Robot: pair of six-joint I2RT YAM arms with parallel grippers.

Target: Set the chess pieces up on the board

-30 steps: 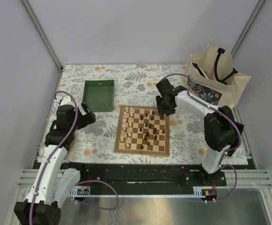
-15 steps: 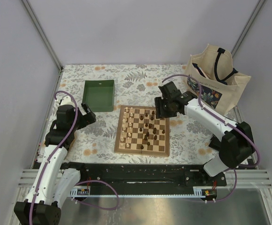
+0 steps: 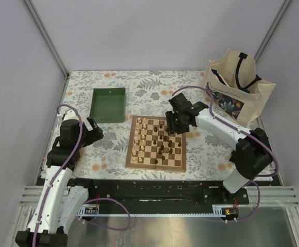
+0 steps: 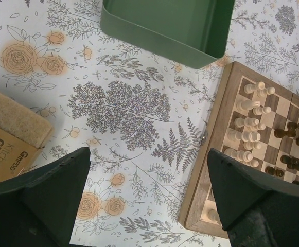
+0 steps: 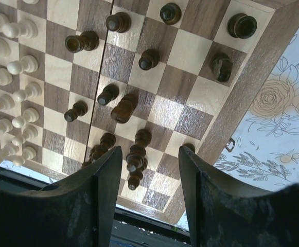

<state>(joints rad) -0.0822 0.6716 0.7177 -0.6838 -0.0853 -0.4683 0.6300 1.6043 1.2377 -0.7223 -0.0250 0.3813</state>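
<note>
Bright, even light; soft shadows; near jaws blurred.

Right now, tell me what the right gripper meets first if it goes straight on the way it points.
The right gripper would probably meet the clustered dark pieces between its open fingers, then the board; depth is unclear.

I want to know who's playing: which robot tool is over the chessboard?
The right tool, open above dark pieces on the board; the left tool hangs over the flowered cloth.
</note>
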